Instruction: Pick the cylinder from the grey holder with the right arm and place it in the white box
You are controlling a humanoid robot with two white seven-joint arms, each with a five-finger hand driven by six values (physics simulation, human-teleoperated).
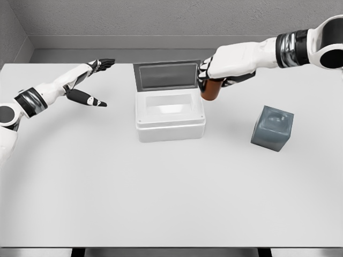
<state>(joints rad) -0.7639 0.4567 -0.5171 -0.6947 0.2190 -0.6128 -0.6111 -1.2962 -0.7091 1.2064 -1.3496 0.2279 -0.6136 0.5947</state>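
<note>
Head view shows the carry step of the task. The right hand [210,80] has its fingers wrapped around the brown cylinder [211,90], which hangs upright below the palm, just beside the box [170,124] at its right rear corner, about level with the hinge of the open lid [166,74]. The cylinder's lower end looks to be above the box rim rather than resting on anything, though height is hard to judge from this angle. The holder [272,128] stands well to the right of the box and its top recess is vacant, so the pick is done.

The left hand [92,81] hovers left of the box, fingers spread, holding nothing, and takes no part.

What remains is the placing. As I judge it, the hand must move a little left and toward the front, so the cylinder sits over the middle of the box opening instead of its right wall, then lower it inside and let the fingers go. The risks are clipping the right rim or the raised lid.
</note>
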